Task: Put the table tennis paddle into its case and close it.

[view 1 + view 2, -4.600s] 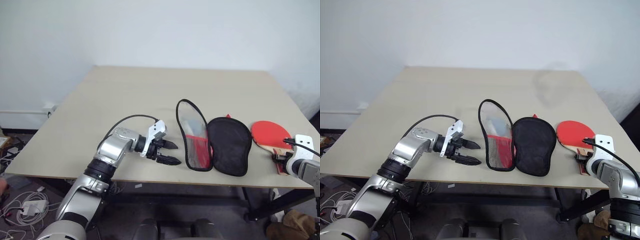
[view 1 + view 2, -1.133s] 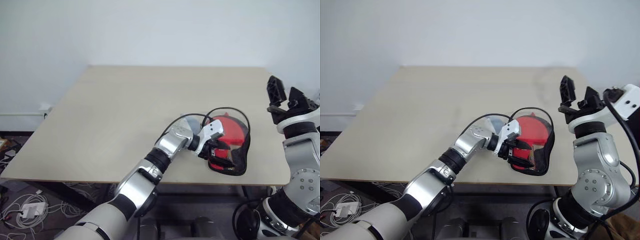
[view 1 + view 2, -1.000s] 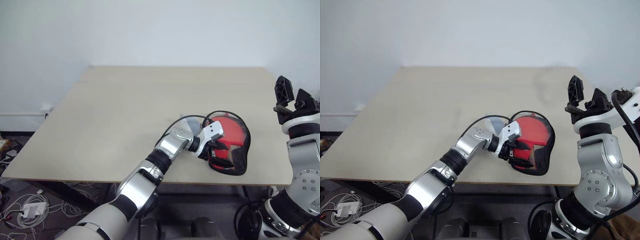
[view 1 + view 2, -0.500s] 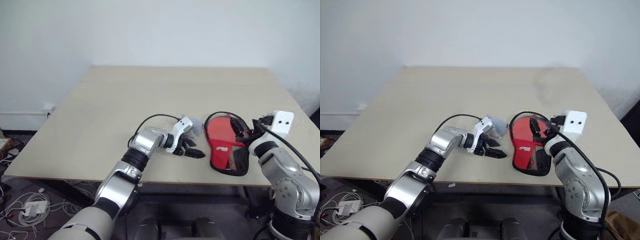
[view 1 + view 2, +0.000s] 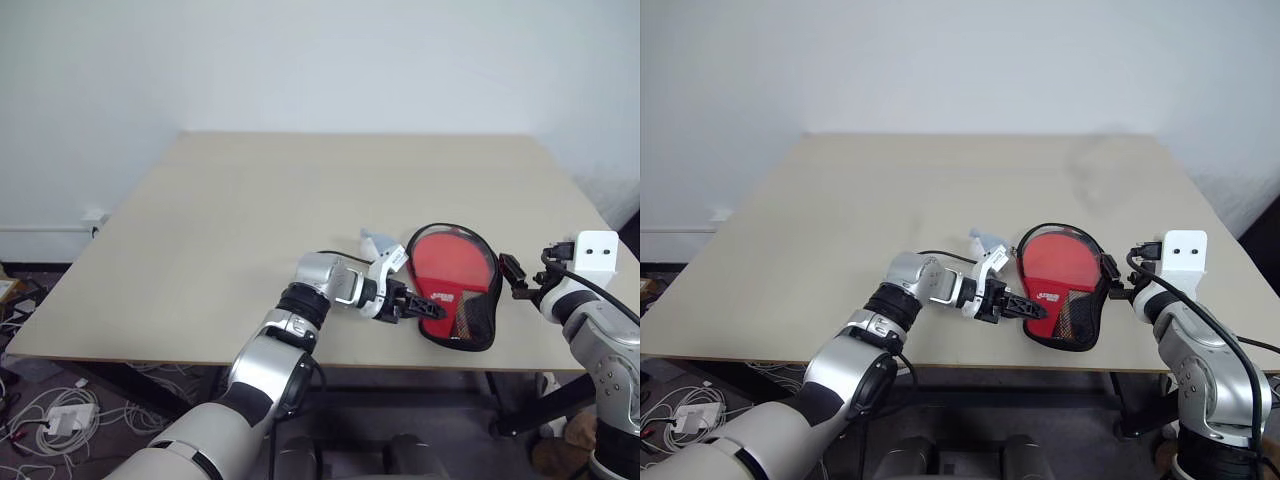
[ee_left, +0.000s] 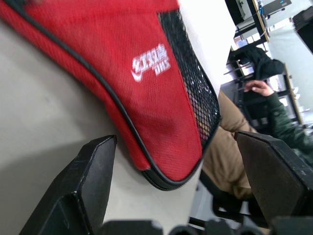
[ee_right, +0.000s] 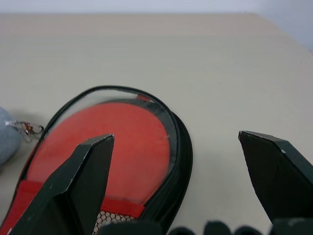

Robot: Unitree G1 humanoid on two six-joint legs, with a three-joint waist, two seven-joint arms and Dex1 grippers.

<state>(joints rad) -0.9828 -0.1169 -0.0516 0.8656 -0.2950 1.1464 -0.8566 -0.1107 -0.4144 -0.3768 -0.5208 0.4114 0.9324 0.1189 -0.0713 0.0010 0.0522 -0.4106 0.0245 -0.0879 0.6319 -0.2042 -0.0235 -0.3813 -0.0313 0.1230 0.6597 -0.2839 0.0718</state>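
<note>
Case (image 5: 455, 285) lies folded shut over the table tennis paddle; left tool (image 5: 418, 306) and right tool (image 5: 512, 278) flank it, wide open, empty, probably to find its zip.

Case (image 5: 455, 285) near table's (image 5: 250, 200) front edge, between two grippers.
Left gripper (image 5: 425, 306) at its left edge, fingers wide; right gripper (image 5: 512, 277) just right, fingers spread.

case (image 5: 455, 285): red woven cloth, black mesh patch | table (image 5: 250, 220): smooth matt beige top
</note>
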